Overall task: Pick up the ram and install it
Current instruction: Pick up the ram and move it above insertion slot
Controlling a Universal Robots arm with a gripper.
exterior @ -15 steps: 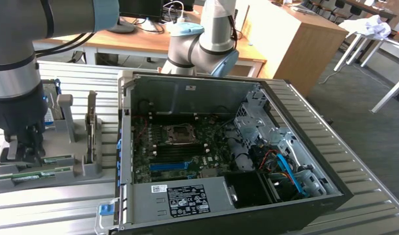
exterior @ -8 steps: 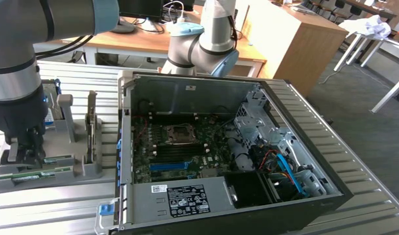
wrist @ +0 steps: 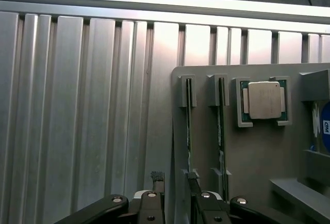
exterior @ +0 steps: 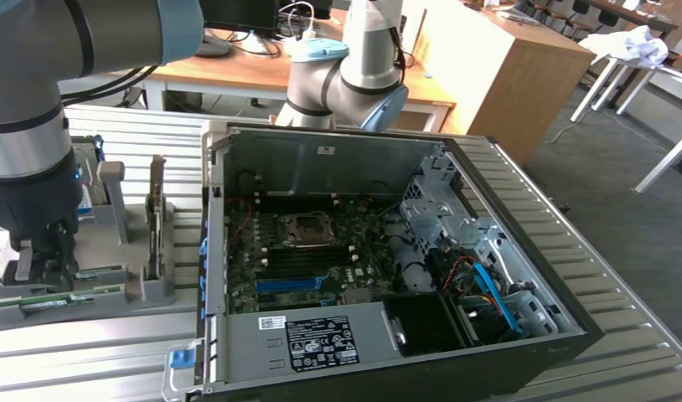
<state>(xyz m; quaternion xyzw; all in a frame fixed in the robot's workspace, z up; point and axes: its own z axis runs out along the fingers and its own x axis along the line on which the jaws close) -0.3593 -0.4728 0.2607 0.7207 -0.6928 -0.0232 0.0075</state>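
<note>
Ribbed metal table [wrist: 77,105] holds a grey rack [wrist: 258,152], the end effector [wrist: 174,183] spread just above the ram [wrist: 188,126]

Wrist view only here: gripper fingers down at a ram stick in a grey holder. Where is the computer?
Observer: The open computer case sits at the exterior view's right of the holder, motherboard exposed.
Operator: How does the arm stand?
Observer: Upright, the gripper pointing straight down over the holder's end nearest that camera, jaws open at the ram.
Operator: Anything behind the case?
Observer: A second arm stands there.
</note>
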